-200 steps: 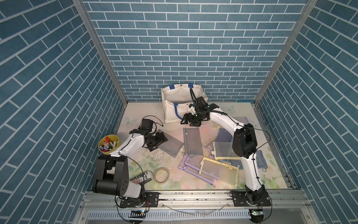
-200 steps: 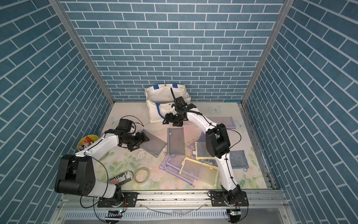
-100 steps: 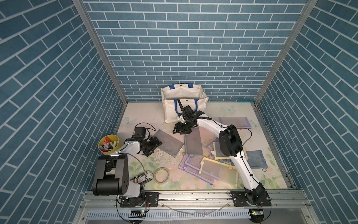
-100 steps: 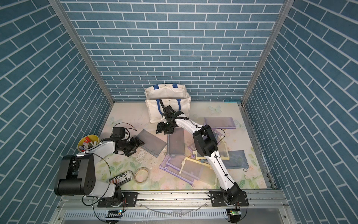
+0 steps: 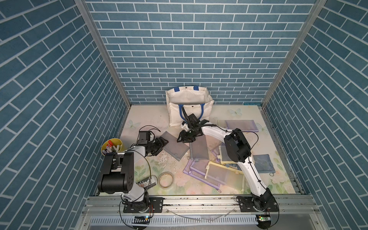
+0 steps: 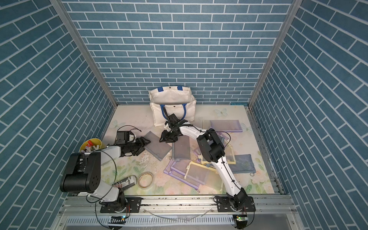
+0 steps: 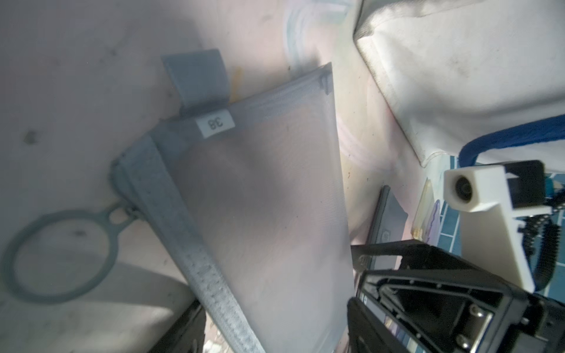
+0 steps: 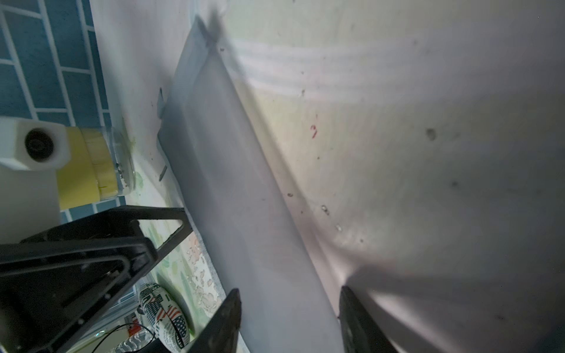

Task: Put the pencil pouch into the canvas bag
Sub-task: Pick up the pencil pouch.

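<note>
The pencil pouch [image 5: 175, 149] [image 6: 158, 147] is flat grey mesh with a zip band and a ring pull, and it lies on the floral mat. My left gripper [image 5: 162, 143] [image 6: 146, 143] is at its near-left corner, jaws open, with the pouch [image 7: 260, 198] running between them. My right gripper [image 5: 184, 139] [image 6: 166, 139] is at its far-right corner. Its dark fingertips [image 8: 227, 318] stand apart with the pouch edge [image 8: 244, 214] between them. The off-white canvas bag [image 5: 189, 99] [image 6: 171, 99] [image 7: 458, 61] stands open against the back wall, its blue handles hanging down the front.
A yellow cup of markers [image 5: 111, 146] [image 8: 88, 171] stands at the left wall. A can [image 5: 148, 181] and a tape roll [image 5: 166, 179] lie at the front. More pouches lie to the right: grey [image 5: 199, 149], purple [image 5: 242, 125], yellow-framed [image 5: 225, 175], blue [image 5: 263, 166].
My right gripper came away from the bag's front, forward and left, down to the pouch's far corner, and its jaws narrowed. The left gripper drew back a little, then returned to the pouch's corner.
</note>
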Controlling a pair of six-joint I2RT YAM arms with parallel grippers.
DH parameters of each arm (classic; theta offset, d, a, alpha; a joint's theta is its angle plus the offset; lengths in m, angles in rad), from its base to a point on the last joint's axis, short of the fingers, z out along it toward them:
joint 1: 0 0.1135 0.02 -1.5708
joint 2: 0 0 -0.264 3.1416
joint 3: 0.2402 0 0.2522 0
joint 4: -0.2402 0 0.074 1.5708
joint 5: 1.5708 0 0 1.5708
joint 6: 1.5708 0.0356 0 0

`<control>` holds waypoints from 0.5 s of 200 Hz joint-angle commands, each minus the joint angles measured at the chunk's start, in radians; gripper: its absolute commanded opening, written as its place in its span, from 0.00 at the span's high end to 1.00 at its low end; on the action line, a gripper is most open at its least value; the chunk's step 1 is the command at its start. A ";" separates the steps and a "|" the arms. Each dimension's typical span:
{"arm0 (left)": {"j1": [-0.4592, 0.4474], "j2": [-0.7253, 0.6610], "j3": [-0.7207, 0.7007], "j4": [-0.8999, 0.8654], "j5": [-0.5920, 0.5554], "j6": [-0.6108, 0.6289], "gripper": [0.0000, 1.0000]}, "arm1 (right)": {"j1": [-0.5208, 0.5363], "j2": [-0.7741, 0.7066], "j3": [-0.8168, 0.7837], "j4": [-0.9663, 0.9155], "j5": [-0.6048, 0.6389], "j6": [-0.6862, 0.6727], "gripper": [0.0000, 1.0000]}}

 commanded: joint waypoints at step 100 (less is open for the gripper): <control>-0.081 -0.024 -0.085 0.163 -0.030 -0.109 0.40 | 0.014 -0.183 -0.187 0.181 -0.067 0.054 1.00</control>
